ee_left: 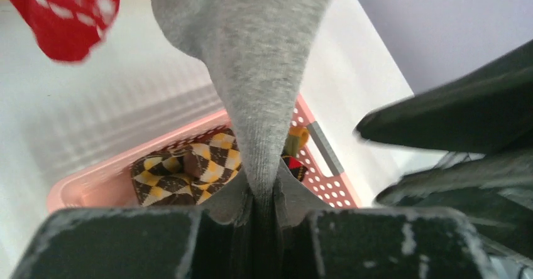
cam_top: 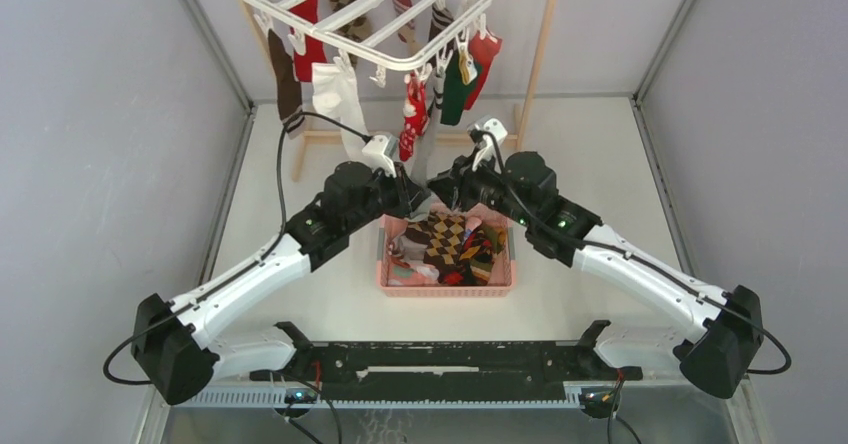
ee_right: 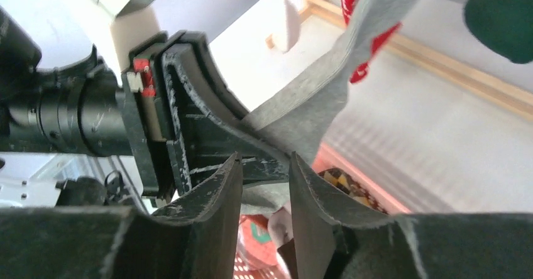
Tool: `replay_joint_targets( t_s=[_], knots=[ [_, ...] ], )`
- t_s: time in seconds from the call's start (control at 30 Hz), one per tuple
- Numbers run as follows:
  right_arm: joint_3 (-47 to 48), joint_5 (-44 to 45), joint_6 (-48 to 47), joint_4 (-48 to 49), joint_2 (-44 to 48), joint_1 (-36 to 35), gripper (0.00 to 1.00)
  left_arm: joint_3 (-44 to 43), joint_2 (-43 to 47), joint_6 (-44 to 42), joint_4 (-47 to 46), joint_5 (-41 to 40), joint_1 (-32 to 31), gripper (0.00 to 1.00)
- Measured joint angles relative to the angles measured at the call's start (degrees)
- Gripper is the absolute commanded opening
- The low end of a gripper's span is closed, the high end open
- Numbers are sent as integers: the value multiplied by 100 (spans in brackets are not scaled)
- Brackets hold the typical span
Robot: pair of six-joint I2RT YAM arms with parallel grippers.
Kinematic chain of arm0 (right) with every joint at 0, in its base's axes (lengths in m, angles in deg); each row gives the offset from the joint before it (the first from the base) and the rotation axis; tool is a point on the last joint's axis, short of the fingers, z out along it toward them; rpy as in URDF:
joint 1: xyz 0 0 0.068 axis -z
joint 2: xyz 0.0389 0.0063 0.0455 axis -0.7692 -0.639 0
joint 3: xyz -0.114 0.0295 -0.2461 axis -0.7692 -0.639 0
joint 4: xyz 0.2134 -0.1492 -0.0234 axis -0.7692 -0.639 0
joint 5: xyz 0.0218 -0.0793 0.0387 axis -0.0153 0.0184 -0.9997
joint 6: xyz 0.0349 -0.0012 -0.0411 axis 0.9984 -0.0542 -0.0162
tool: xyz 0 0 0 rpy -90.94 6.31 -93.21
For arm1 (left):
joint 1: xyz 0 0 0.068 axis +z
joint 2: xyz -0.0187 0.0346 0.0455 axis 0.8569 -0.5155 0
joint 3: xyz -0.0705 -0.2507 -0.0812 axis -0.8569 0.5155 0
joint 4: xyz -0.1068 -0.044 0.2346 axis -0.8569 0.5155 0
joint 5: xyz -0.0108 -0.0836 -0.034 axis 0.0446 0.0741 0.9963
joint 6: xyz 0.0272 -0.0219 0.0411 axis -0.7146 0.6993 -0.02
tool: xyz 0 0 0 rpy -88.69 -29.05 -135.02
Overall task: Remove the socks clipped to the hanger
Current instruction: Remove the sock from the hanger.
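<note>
White table (cam_top: 600,164), grey walls (cam_top: 100,164) on three sides, wooden rack (cam_top: 545,34) standing at 12 o'clock. The hanger (cam_top: 385,61) hangs from the rack at 12 o'clock, tilted, a white frame with small clips. The socks (cam_top: 335,94) dangle from its near and side edges, left to right: brown, red, white, red-patterned, green, red. A grey sock (cam_top: 427,149) hangs lowest, from the near edge down to 6 o'clock between the two claws. A pink basket (cam_top: 445,291) sits at table centre under both claws, with loose socks piled inside. Left claw (cam_top: 415,202) is at the basket's 11 o'clock corner and right claw (cam_top: 452,192) is just beside it at 12 o'clock. The top view can't resolve either claw's opening. The left wrist view does: left claw (ee_left: 264,213) is clamped on the grey sock's lower end, with the fabric pulled taut toward 12 o'clock. It also shows an argyle sock (ee_left: 188,166) in the basket below and a blurred red dotted sock at 11 o'clock. In the right wrist view the right claw (ee_right: 265,185) is narrowly parted with nothing pinched. The grey sock runs behind its fingers into the left claw at 10 o'clock. The rack's base rail shows at 2 o'clock.
</note>
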Motion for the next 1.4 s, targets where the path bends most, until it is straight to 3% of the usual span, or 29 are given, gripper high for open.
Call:
replay_joint_targets(
  t_s=[0.23, 0.6, 0.8, 1.4],
  knots=[
    [752, 190, -55, -446, -26, 568, 57, -28, -313, -98, -4, -494, 0, 14],
    [2566, 190, -85, -682, -1051, 1589, 58, -212, -850, -155, -55, -752, 0, 15],
    [3254, 205, -92, -824, -1803, 1797, 57, -422, -1038, -186, -50, -774, 0, 16],
    [3521, 756, -90, -796, -2011, 1788, 52, -986, -1443, -188, -26, -833, -31, 18]
  ],
)
